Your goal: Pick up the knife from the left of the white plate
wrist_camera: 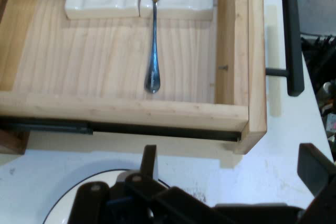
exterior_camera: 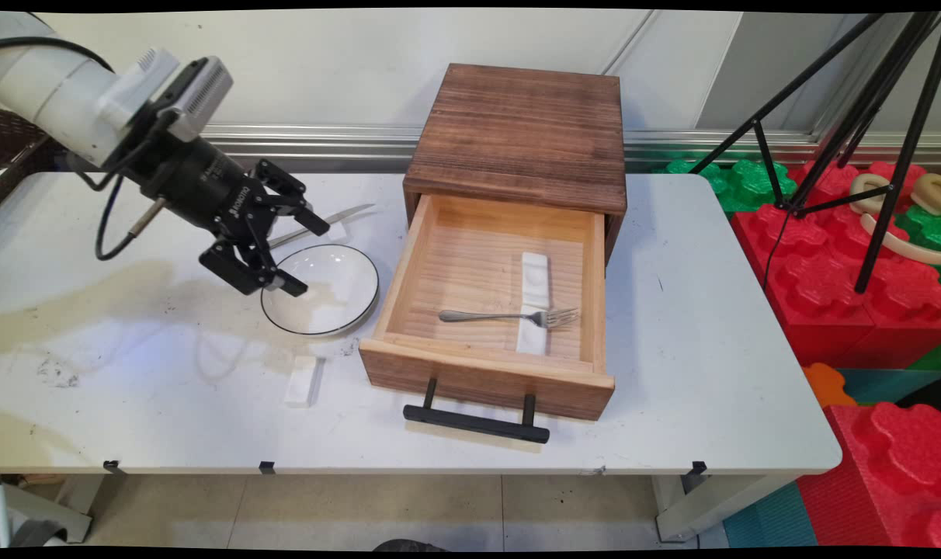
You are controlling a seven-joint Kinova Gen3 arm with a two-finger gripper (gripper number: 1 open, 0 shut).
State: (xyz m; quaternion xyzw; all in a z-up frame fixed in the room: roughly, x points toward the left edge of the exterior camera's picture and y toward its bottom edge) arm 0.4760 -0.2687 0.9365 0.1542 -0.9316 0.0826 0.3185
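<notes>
**Claw open over plate, fork sits in open drawer**

- Black two-finger claw (exterior_camera: 307,258): fingers spread wide, nothing between them. It hangs tilted above the 9 o'clock rim of the round white plate with a thin black rim (exterior_camera: 321,289). No contact that I can see.
- Plate has nothing on it.
- Dark-stained square wooden cabinet (exterior_camera: 517,132) is at the plate's 3 o'clock. Its pale wooden drawer (exterior_camera: 486,376) is pulled fully out, with the black bar handle (exterior_camera: 476,423) facing the near edge of the white worktop (exterior_camera: 711,310).
- Silver metal fork (exterior_camera: 509,316) lies flat inside the drawer. Its neck crosses the white ceramic cutlery rests (exterior_camera: 534,303) and its handle points toward the plate side.
- Silver table knife (exterior_camera: 323,225) lies on the worktop at the plate's 12 o'clock, partly hidden behind the claw.
- Loose white ceramic rest (exterior_camera: 303,380) lies on the worktop at the plate's 6 o'clock, just apart from the plate.

Counts:
- Plates: 1
- Forks: 1
- Knives: 1
- Drawers: 1
- Rests: 2 end to end in the drawer (seam shows in the hand view), plus 1 on the worktop. There may be another white piece under the knife, but I can't tell.
</notes>
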